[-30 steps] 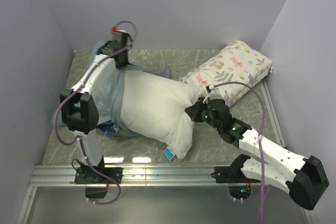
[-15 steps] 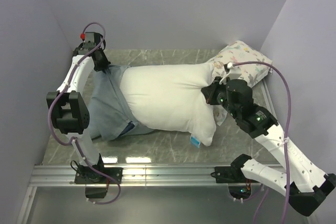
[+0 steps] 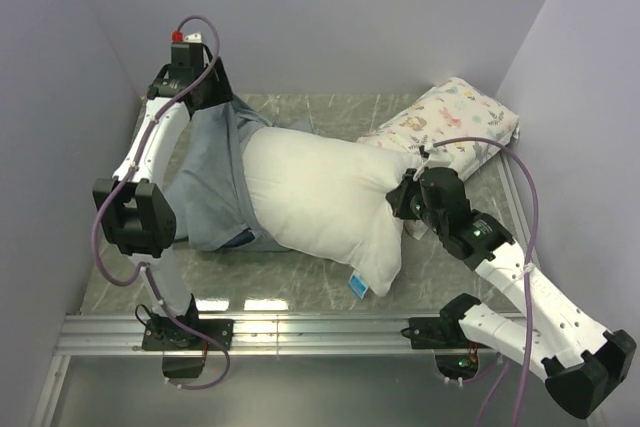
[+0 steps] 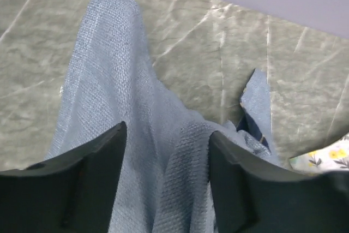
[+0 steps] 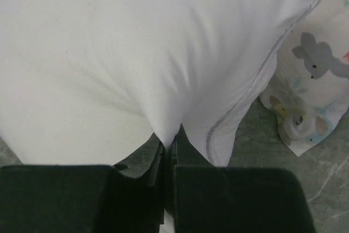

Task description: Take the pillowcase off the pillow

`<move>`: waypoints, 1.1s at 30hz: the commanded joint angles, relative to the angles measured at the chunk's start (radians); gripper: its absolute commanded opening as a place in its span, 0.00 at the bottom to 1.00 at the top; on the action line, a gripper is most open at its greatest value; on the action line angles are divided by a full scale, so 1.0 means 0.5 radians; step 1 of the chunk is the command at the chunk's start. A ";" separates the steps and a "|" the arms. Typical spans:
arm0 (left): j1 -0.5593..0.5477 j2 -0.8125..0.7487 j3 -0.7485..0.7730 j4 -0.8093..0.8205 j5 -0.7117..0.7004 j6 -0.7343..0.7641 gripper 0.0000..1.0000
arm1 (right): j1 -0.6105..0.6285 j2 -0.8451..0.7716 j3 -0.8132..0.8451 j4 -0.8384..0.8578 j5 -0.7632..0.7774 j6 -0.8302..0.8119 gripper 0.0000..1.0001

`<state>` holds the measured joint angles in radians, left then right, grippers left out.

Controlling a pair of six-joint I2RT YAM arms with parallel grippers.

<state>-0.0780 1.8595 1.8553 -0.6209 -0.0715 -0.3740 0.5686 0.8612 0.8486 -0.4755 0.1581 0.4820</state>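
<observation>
The white pillow lies across the middle of the table, its left end still inside the grey-blue pillowcase. A small blue label tag hangs at the pillow's near corner. My left gripper hovers over the far end of the pillowcase. In the left wrist view the left gripper is open, with cloth lying loose between the fingers. My right gripper is shut on a pinch of the pillow's right end, and the right gripper shows that fold clamped tight.
A smaller floral-print pillow sits at the back right, touching the white pillow; it shows as the floral pillow beside my right gripper. Walls close the table on the left, back and right. A metal rail runs along the near edge.
The left gripper has opened with the pillowcase still between its fingers, shifting slightly back and left. The right gripper has lifted the pillow's right end and drawn it slightly toward the back right.
</observation>
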 commanded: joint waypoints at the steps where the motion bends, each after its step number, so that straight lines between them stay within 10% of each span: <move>1: -0.043 -0.193 0.048 0.208 -0.164 0.036 0.69 | -0.027 -0.136 -0.028 0.095 0.107 -0.001 0.00; 5: -0.282 -0.433 -0.115 0.223 -0.417 0.039 0.80 | -0.024 -0.145 -0.025 0.071 0.095 -0.043 0.03; 9: -0.488 -0.660 -0.344 0.113 -0.611 -0.119 0.84 | 0.004 -0.148 -0.004 0.049 0.156 -0.105 0.54; 12: -0.592 -0.933 -0.666 0.192 -0.685 -0.215 0.86 | 0.050 -0.164 0.012 0.021 0.260 -0.148 0.74; 23: -0.829 -1.725 -1.795 0.425 -0.658 -0.770 0.94 | 0.945 0.026 0.137 0.153 0.757 -0.454 0.85; 33: -0.847 -1.823 -2.063 0.469 -0.707 -0.872 0.93 | 1.728 0.698 0.297 0.331 1.453 -0.994 0.90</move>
<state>-0.4984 0.9443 0.8211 -0.4484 -0.4095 -0.7784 1.3666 1.1080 0.9367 -0.3779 0.6964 0.1184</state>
